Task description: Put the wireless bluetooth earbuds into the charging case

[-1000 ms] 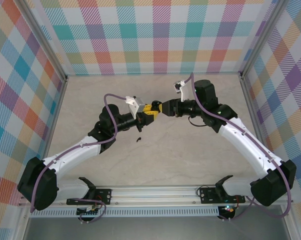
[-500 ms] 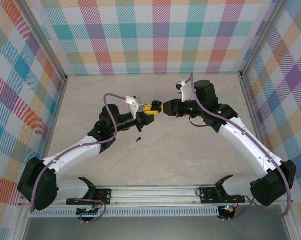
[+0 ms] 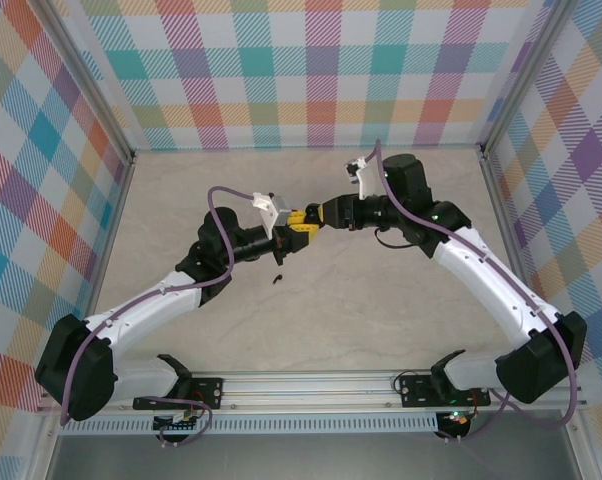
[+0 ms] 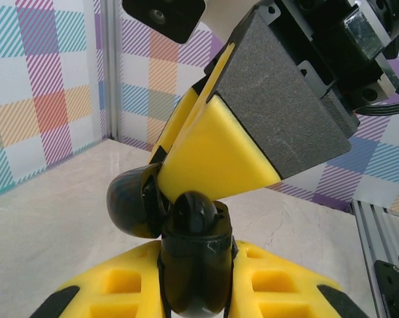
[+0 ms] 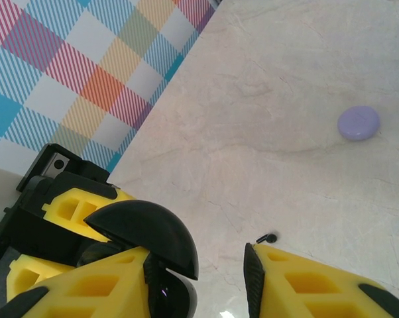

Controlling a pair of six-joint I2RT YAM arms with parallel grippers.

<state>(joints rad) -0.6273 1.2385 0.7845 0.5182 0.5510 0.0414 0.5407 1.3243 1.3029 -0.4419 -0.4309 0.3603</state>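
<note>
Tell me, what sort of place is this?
Probably a robotics test cell: left arm and right arm bolted to a metal rail, marble-look tabletop boxed in by plaid panels.

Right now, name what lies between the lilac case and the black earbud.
Nothing: the right wrist view shows bare tabletop between the lilac case and the black earbud.

The table is a pale marble-look top. One tiny black earbud is lying loose on it. A closed lilac round case sits apart from it.
</note>
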